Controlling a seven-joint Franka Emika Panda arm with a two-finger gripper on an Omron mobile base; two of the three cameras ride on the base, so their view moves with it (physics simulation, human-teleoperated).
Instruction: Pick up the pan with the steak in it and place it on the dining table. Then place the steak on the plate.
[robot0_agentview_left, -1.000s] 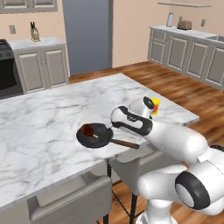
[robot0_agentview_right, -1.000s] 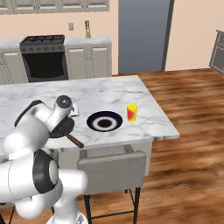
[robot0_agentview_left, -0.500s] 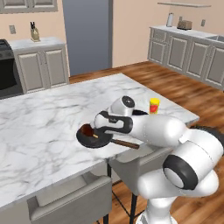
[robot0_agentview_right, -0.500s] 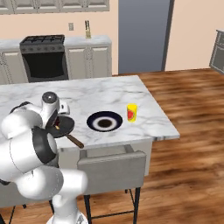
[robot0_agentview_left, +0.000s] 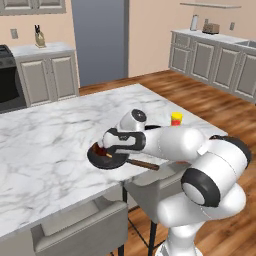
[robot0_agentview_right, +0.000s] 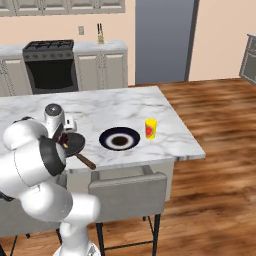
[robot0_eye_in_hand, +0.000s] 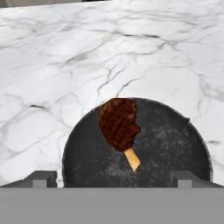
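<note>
Steak (robot0_eye_in_hand: 119, 123) lies in the pan (robot0_eye_in_hand: 170, 148), which sits on the dining table (robot0_agentview_left: 50, 135) near its front edge, the plate (robot0_agentview_right: 119, 139) just beside it. Gripper (robot0_eye_in_hand: 111, 178) hovers over the steak, jaws wide open and empty. Risk, as a guess: closing off-centre could pinch the bone end and let the meat slip, or nudge the pan toward the edge. No readable writing or brands.

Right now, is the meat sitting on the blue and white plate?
No, the steak lies inside the dark pan, while the plate sits apart on the dining table.
</note>
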